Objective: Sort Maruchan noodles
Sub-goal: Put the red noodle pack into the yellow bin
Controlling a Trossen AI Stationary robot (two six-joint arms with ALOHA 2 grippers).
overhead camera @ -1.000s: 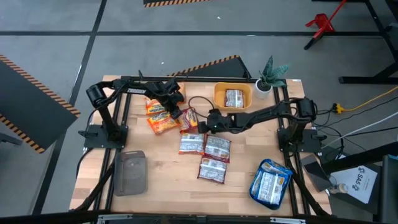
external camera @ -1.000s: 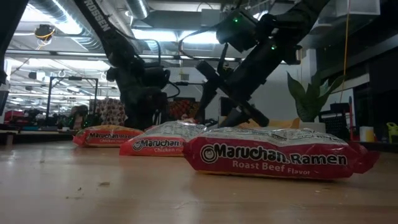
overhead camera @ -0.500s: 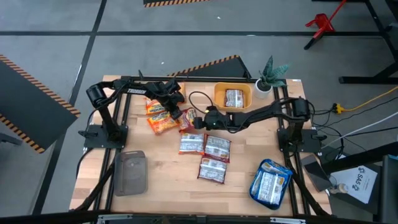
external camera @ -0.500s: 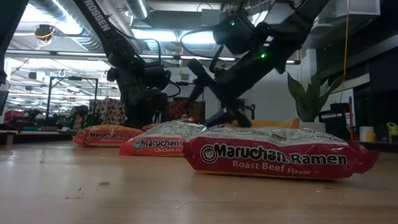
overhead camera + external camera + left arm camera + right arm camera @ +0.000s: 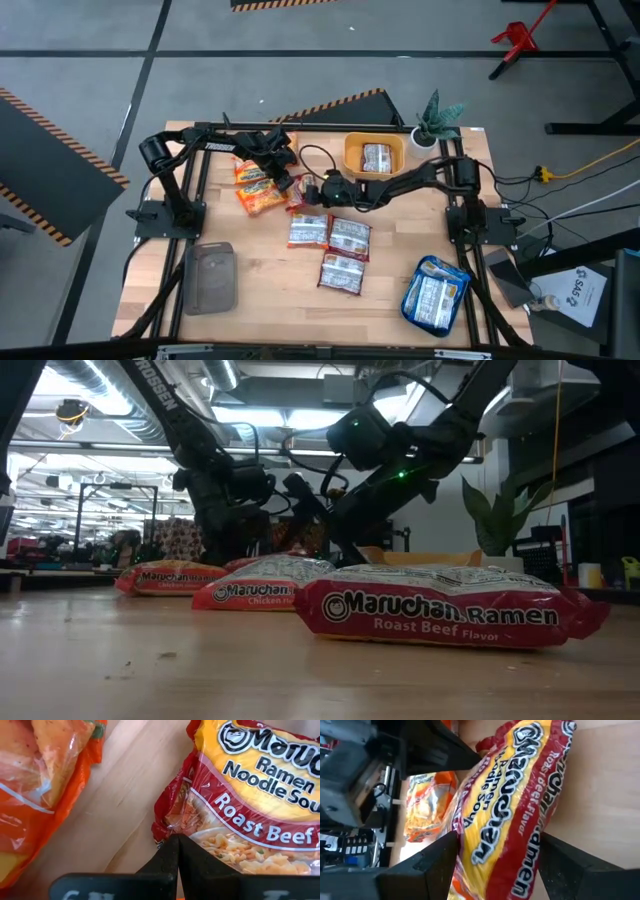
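Step in hand: pick-up of one red packet (image 5: pixel 303 192), Roast Beef kind, lying flat on the table (image 5: pixel 260 270) between the orange packets (image 5: pixel 256 186) and the red-and-white group (image 5: pixel 331 234).
Right gripper (image 5: pixel 492 865): fingers spread, straddling the packet; contact not clear.
Left gripper (image 5: pixel 175 851): fingers pressed together, tip at the same packet's corner, apparently pinning it.
Next move calls for: closing the right fingers squarely across the crinkly wrapper, then lifting.

Roast Beef packet (image 5: pixel 250 790): cut off by left wrist view's edge. Orange packets (image 5: pixel 45 785): labels unreadable, cropped. Blue packets (image 5: pixel 436 292): print too small.
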